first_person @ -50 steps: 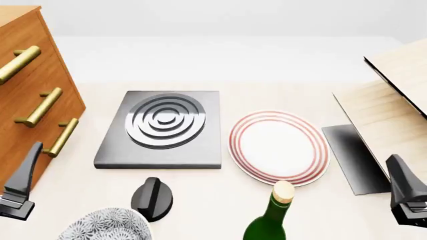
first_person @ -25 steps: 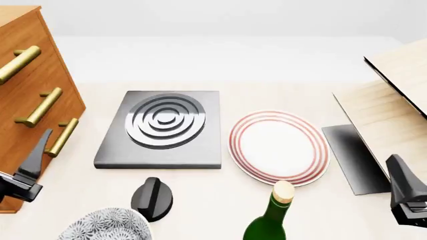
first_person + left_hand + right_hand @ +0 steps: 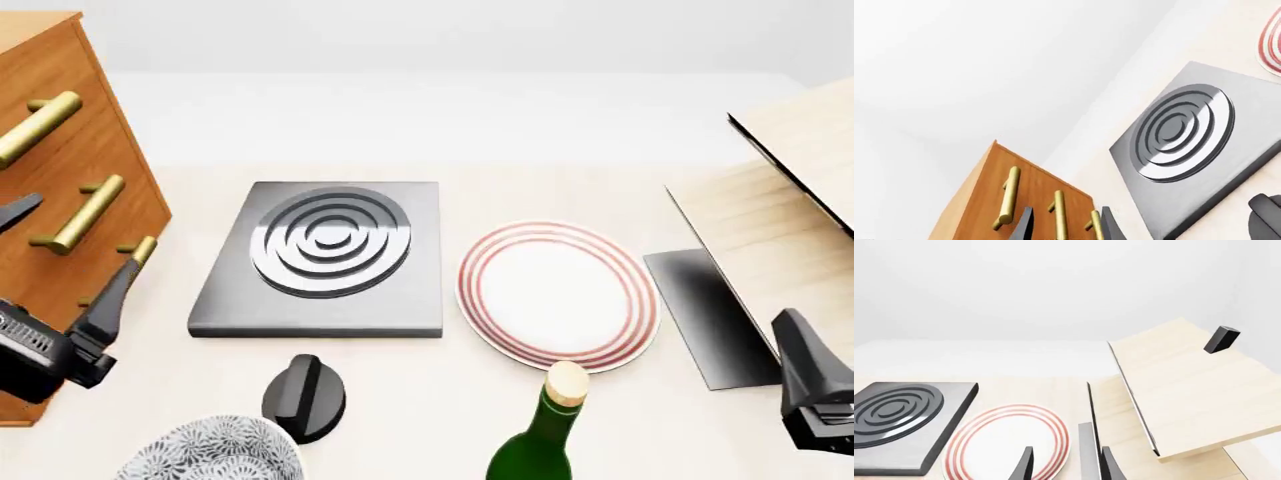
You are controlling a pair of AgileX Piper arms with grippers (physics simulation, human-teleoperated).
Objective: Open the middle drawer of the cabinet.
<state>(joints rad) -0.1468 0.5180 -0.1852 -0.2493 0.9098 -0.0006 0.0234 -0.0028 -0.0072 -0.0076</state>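
The left end effector (image 3: 60, 255) hangs spread wide and empty (one finger low, one higher) before the cabinet (image 3: 60, 200) at the counter's (image 3: 561, 190) far left; beyond its fingers, the middle drawer (image 3: 83, 213) sits closed

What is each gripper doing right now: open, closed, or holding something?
Left gripper: open, holding nothing, fingers either side of the middle drawer's handle.
Right gripper: open, empty.
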